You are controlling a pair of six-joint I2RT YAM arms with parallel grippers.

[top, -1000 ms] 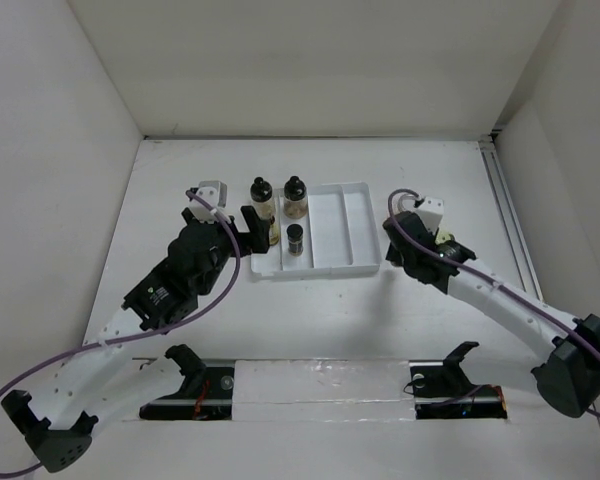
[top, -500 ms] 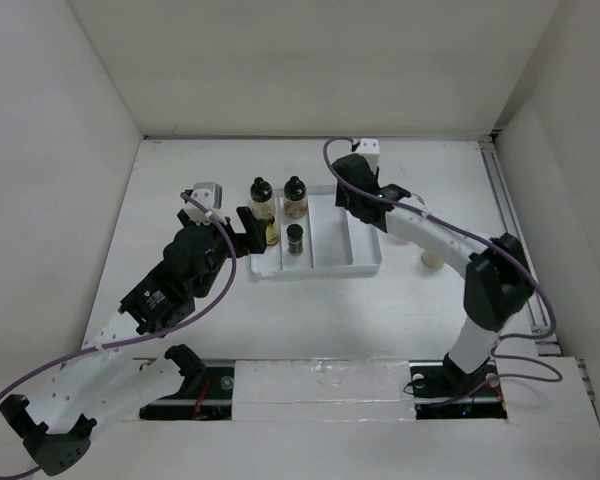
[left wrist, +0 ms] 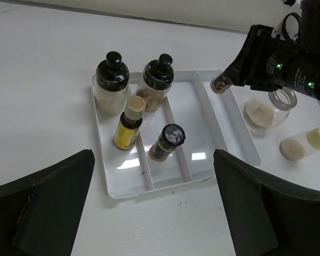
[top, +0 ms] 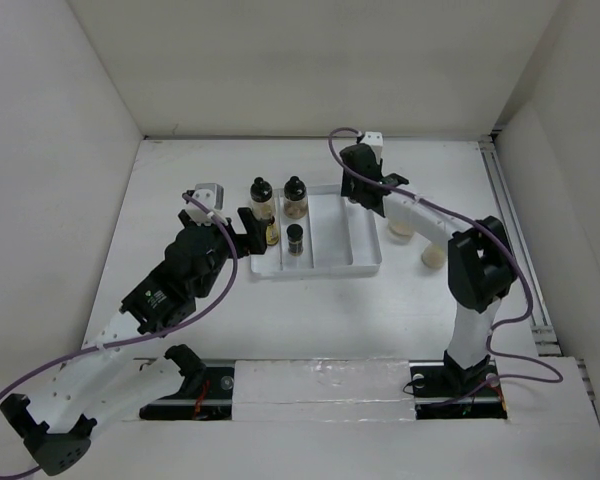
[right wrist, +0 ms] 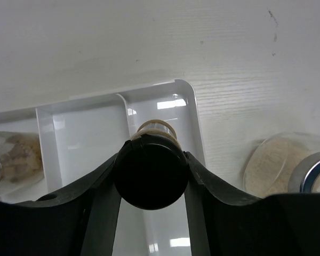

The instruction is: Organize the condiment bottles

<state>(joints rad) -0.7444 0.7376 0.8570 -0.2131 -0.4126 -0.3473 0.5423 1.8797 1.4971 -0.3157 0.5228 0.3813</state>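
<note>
Right gripper (right wrist: 151,180) clamps a small black-capped clear bottle (left wrist: 220,84) over the white divided plastic tray's (left wrist: 194,114) far right corner; left gripper (left wrist: 154,208) spread wide just short of the tray

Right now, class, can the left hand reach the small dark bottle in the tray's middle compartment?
Probably yes: the left hand is open, facing the tray, with nothing between it and the small dark bottle; the yellow bottle stands close.

Right gripper (right wrist: 151,169) swings across to the tray (top: 368,266).
A second ago it was right of the tray; now it holds a bottle (left wrist: 221,84) above the far right corner, uncovering a jar (top: 401,227).
</note>
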